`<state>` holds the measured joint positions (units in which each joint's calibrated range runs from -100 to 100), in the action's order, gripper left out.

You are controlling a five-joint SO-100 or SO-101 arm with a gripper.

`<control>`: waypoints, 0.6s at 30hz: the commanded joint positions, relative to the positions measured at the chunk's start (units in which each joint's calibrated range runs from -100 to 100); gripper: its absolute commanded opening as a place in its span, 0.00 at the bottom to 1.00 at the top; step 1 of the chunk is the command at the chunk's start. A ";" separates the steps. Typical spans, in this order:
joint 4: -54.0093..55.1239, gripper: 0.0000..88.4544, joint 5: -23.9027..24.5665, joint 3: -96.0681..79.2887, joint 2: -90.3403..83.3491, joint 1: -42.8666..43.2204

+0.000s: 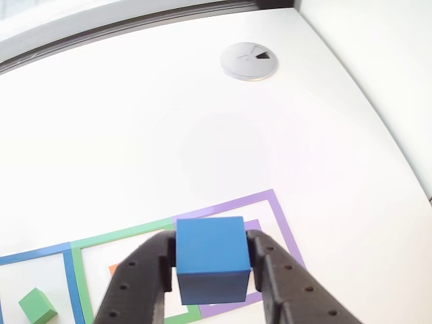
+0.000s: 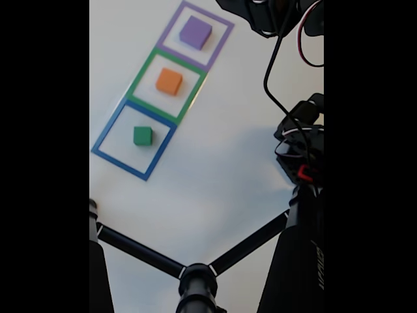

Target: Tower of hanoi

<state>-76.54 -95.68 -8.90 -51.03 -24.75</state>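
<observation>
While the gripper pinches the blue cube between its black fingers, the cube hangs above the purple square outline; green cube sits inside the blue outline.

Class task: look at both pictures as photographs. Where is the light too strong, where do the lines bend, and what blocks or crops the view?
Other view: the white table is washed out by bright light; its far edge curves, which suggests lens distortion; the black two-finger gripper and blue cube cover part of the purple square outline. Fixed view: black bars crop both sides; a dark tripod blocks the foreground.
</observation>
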 commanded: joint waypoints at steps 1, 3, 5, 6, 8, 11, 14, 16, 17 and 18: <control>3.42 0.05 -0.09 -1.19 -0.04 -4.68; 5.21 0.05 0.08 -3.01 -0.04 -6.22; 7.55 0.05 -0.77 -6.01 -0.28 -7.85; 9.50 0.05 -1.27 -8.47 -0.60 -8.71; 14.68 0.05 -3.13 -14.56 -1.25 -10.44; 26.66 0.05 -4.32 -26.47 -1.81 -12.35; 42.61 0.05 -4.32 -41.10 -1.57 -13.60; 51.60 0.05 -4.32 -48.65 0.05 -13.89; 55.41 0.05 -4.32 -51.37 1.18 -13.79; 59.70 0.05 -4.32 -53.65 3.19 -13.50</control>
<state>-33.82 -99.28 -53.25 -50.61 -38.21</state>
